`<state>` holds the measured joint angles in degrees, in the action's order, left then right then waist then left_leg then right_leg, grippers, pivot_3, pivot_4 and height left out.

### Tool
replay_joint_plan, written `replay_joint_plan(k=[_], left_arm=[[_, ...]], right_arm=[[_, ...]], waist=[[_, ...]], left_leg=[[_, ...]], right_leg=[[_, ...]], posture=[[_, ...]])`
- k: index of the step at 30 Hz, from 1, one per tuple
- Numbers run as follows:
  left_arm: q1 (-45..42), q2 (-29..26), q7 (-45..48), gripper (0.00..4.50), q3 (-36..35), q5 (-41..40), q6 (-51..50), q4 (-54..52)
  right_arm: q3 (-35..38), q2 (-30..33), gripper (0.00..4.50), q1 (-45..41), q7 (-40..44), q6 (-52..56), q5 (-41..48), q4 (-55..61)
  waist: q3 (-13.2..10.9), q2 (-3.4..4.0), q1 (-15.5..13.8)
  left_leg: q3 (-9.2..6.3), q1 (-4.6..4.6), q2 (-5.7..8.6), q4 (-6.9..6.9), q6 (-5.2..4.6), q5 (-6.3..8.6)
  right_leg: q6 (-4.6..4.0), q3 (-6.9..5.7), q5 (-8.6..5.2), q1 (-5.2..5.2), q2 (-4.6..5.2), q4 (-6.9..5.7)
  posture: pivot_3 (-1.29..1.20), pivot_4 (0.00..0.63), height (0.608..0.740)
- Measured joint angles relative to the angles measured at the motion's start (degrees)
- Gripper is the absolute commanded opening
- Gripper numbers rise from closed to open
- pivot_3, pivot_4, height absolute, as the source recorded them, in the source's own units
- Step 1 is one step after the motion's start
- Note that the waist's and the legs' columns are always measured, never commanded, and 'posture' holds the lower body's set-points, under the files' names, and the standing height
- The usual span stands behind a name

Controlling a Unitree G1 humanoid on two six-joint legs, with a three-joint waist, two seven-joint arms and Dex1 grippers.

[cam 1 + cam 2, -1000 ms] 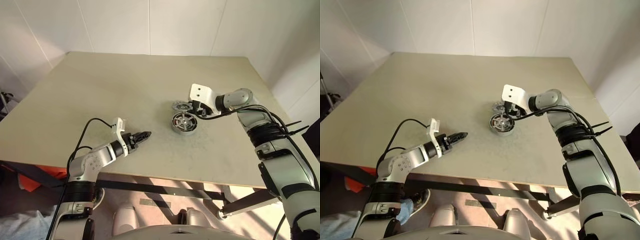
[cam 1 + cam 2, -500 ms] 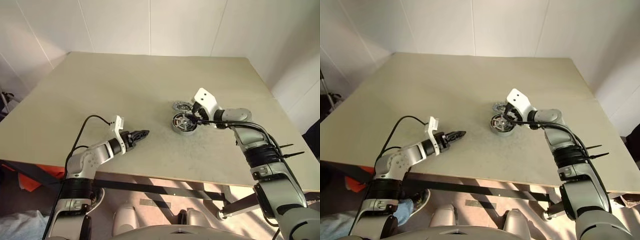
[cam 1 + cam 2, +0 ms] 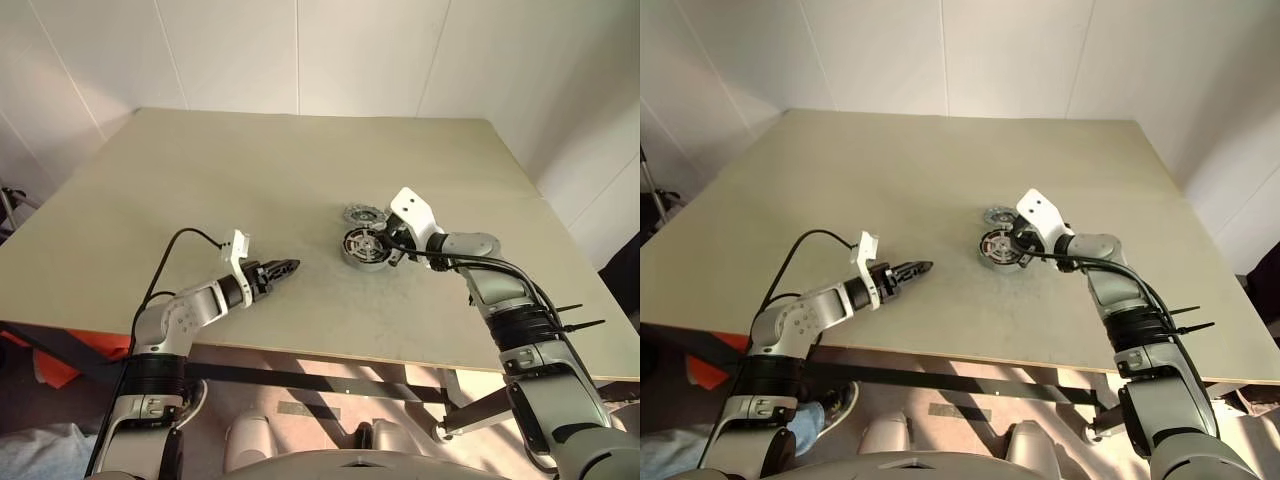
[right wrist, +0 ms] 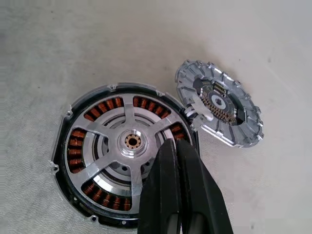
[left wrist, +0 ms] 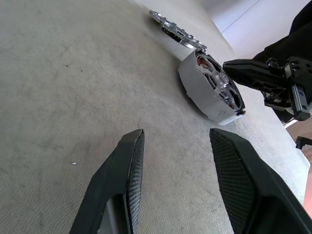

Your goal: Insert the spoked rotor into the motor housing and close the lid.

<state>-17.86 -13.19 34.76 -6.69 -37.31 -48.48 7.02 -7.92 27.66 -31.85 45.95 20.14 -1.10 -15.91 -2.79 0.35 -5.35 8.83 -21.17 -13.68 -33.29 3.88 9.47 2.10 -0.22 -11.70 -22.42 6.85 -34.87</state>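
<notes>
Matte beige table (image 3: 200, 180); silver coil-ringed motor housing (image 4: 124, 151); right end effector (image 4: 176, 146) pressed together.

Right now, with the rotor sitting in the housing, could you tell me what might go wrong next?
1. The right hand, shut, is over the spoked rotor in the motor housing; pressing off the hub could tilt the rotor.
2. The lid lies against the housing's edge, so a nudge to the housing could shift it.
3. The left hand, open, is far from the housing and cannot steady it.
</notes>
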Motion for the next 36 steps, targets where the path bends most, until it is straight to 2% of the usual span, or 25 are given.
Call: replay_joint_plan(k=[7, 15, 21, 26, 29, 30, 32, 36], left_arm=[[0.01, 0.10, -0.01, 2.25, 0.02, 0.19, 0.00, 0.01], [0.13, -0.01, -0.01, 2.25, -0.02, 0.34, -0.03, -0.01], [0.14, -0.03, 0.00, 2.25, -0.02, 0.42, -0.02, 0.03], [0.00, 0.24, 0.01, 2.25, 0.16, 0.66, 0.01, 0.56], [-0.19, 0.37, 0.17, 2.25, 0.42, 1.05, 0.60, 1.22], [-0.23, 0.36, 0.28, 2.25, 0.54, 1.28, 0.80, 1.39], [-0.33, 0.38, 0.63, 2.25, 0.88, 1.65, 1.14, 1.49], [-0.43, 0.45, 0.73, 2.25, 1.01, 1.94, 1.22, 1.48]], right_arm=[[0.41, 0.30, 0.01, -0.17, -0.35, 1.13, 0.50, 1.42], [-0.76, -0.93, 0.01, 2.04, -2.72, -1.48, -0.33, -2.32], [-0.50, -0.15, 0.01, 2.03, -1.55, -0.80, 0.74, 0.40], [-0.82, 5.00, 0.01, 0.14, 4.42, -1.47, 1.88, 9.64], [-5.90, 11.72, 0.01, -0.64, 11.03, -7.68, -1.56, 12.20], [-8.35, 13.63, 0.42, -0.64, 13.05, -10.81, -3.56, 11.58], [-12.19, 15.44, 0.97, -0.58, 15.76, -16.01, -6.81, 8.41], [-15.42, 15.88, 2.33, -2.60, 17.68, -23.48, -10.70, 1.38]], waist=[[0.00, 0.00, -0.06], [0.01, -0.02, 0.01], [-0.01, 0.02, -0.02], [-0.02, 0.04, -0.13], [-0.01, 0.02, -0.28], [-0.01, 0.01, -0.26], [-0.02, 0.01, -0.14], [-0.04, 0.04, 0.21]], left_leg=[[0.00, -0.11, 0.00, 0.13, -0.01, 0.01], [0.01, 0.08, 0.01, 0.13, 0.01, 0.00], [0.01, -0.07, 0.01, 0.13, 0.02, -0.01], [0.00, -0.39, -0.01, 0.15, -0.01, 0.00], [0.00, -0.38, -0.02, 0.16, -0.03, 0.02], [0.01, -0.38, -0.02, 0.15, -0.03, 0.02], [0.01, -0.38, -0.02, 0.12, -0.02, 0.01], [0.02, -0.39, -0.02, 0.08, -0.01, 0.00]], right_leg=[[0.00, -0.02, 0.00, -0.10, -0.01, 0.11], [0.00, 0.00, -0.01, 0.04, 0.00, 0.09], [0.00, 0.00, 0.00, -0.09, -0.01, 0.09], [0.00, -0.01, 0.00, -0.40, -0.05, 0.12], [0.00, -0.03, -0.01, -0.35, -0.05, 0.16], [0.00, -0.03, -0.01, -0.35, -0.04, 0.16], [0.00, -0.02, -0.01, -0.36, -0.04, 0.14], [0.00, 0.02, 0.00, -0.46, -0.04, 0.06]], posture=[[0.00, 0.000, 0.740], [0.00, 0.000, 0.740], [0.00, 0.000, 0.740], [0.00, 0.000, 0.740], [0.00, 0.000, 0.740], [0.00, 0.000, 0.740], [0.00, 0.000, 0.740], [0.00, 0.000, 0.740]])
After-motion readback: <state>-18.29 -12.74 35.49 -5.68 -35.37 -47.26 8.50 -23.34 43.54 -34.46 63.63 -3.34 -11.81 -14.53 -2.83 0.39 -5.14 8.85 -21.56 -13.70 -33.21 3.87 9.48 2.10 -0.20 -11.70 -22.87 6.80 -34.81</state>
